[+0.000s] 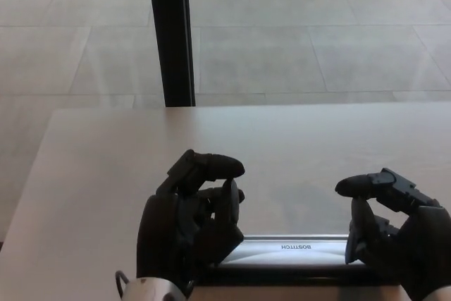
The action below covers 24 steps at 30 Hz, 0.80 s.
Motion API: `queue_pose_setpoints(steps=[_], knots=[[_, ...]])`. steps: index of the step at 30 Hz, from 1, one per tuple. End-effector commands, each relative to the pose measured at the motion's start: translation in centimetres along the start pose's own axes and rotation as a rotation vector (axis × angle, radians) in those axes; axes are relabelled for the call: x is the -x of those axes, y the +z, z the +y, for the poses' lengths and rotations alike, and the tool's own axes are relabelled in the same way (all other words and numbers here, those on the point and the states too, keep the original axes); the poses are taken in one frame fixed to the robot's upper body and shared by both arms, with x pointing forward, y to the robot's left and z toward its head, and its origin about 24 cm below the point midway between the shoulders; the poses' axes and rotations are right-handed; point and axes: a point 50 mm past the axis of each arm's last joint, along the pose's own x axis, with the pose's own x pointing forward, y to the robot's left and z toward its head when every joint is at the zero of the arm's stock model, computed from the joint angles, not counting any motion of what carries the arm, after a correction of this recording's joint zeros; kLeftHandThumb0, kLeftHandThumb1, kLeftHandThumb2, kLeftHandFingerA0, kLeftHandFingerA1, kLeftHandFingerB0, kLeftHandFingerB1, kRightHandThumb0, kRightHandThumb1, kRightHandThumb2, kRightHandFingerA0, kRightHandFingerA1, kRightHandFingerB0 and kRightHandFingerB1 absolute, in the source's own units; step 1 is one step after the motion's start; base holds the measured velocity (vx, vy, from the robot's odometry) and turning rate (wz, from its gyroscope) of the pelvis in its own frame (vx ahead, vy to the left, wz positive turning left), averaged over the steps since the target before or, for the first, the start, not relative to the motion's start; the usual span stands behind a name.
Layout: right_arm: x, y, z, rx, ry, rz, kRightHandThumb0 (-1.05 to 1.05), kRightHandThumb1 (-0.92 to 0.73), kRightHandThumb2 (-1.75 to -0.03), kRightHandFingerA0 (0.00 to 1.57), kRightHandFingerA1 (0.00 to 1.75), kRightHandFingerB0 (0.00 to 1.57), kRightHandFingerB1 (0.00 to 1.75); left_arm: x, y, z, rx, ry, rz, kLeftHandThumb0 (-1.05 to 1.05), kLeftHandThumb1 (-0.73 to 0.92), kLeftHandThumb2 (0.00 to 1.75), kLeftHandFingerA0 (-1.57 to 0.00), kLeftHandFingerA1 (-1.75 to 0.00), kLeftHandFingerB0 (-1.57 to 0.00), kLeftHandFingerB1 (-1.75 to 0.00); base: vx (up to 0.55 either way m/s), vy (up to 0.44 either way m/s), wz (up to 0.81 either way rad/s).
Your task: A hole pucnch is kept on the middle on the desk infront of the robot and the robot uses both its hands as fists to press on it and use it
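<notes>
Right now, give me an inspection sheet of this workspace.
Surface: pale desk, bare apart from the job's thing.
Job's things: silver hole punch lying flat at the near edge, lettering visible.
Clutter: nothing seen.
Hands: left hand curled into a fist over the punch's left end; right hand curled over its right end.
Cables: thin wire loop at the left wrist.
Surroundings: tiled floor, black post behind the desk.

We see the hole punch (296,250) topped in smooth, brushed silver metal with a soft sheen. Both hands — left hand (190,227), right hand (394,234) — look matt black plastic. The desk (106,167) shows pale, smooth, matt laminate.
</notes>
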Motion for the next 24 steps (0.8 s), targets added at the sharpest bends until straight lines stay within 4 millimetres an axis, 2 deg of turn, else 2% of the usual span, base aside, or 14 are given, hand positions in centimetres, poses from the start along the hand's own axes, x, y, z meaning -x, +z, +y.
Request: queue_pose_setpoints(steps=[1, 14, 15, 16, 19, 21, 22, 24], knots=[[0.2, -0.6, 0.1, 0.027, 0.014, 0.024, -0.32, -0.54, -1.05, 1.03, 1.75, 0.88, 1.24, 0.2, -1.2, -0.4, 0.064, 0.110, -0.030, -0.27, 0.90, 0.83, -0.87, -1.75, -0.42, -1.64, 0.00, 0.000, 0.00], [-0.2, -1.4, 0.6, 0.015, 0.026, 0.037, -0.31, -0.55, -1.04, 1.04, 1.75, 0.87, 1.24, 0.0, -3.7, -0.1, 0.072, 0.211, -0.023, -0.27, 0.89, 0.85, -0.89, -1.75, -0.42, -1.66, 0.00, 0.000, 0.00], [-0.2, -1.4, 0.7, 0.013, 0.025, 0.034, -0.31, -0.55, -1.03, 1.02, 1.75, 0.86, 1.22, -0.1, -3.8, -0.1, 0.074, 0.219, -0.025, -0.27, 0.91, 0.82, -0.89, -1.75, -0.40, -1.70, 0.00, 0.000, 0.00], [-0.1, -1.7, 0.7, 0.006, 0.021, 0.030, -0.31, -0.53, -1.06, 1.04, 1.75, 0.88, 1.23, -0.1, -4.4, 0.0, 0.096, 0.265, -0.014, -0.30, 0.92, 0.76, -0.88, -1.75, -0.38, -1.69, 0.00, 0.000, 0.00], [0.0, -2.3, 0.7, -0.015, 0.011, 0.034, -0.31, -0.52, -1.05, 1.05, 1.75, 0.90, 1.23, -0.1, -5.0, -0.1, 0.106, 0.303, -0.008, -0.33, 0.92, 0.75, -0.88, -1.75, -0.38, -1.68, 0.00, 0.000, 0.00], [0.3, -3.0, 0.8, 0.009, -0.012, 0.057, -0.36, -0.51, -1.05, 1.08, 1.75, 0.91, 1.26, -0.2, -5.5, -0.1, 0.097, 0.316, -0.005, -0.35, 0.91, 0.74, -0.82, -1.75, -0.35, -1.72, 0.00, 0.000, 0.00], [0.4, -3.2, 0.8, 0.007, -0.016, 0.064, -0.35, -0.52, -1.05, 1.09, 1.75, 0.90, 1.26, -0.1, -5.6, -0.1, 0.101, 0.319, -0.006, -0.33, 0.92, 0.77, -0.89, -1.75, -0.38, -1.71, 0.00, 0.000, 0.00], [0.5, -3.4, 0.8, -0.008, -0.016, 0.067, -0.35, -0.52, -1.05, 1.09, 1.75, 0.90, 1.26, -0.1, -5.7, -0.1, 0.104, 0.322, -0.011, -0.33, 0.92, 0.77, -0.89, -1.75, -0.38, -1.71, 0.00, 0.000, 0.00]])
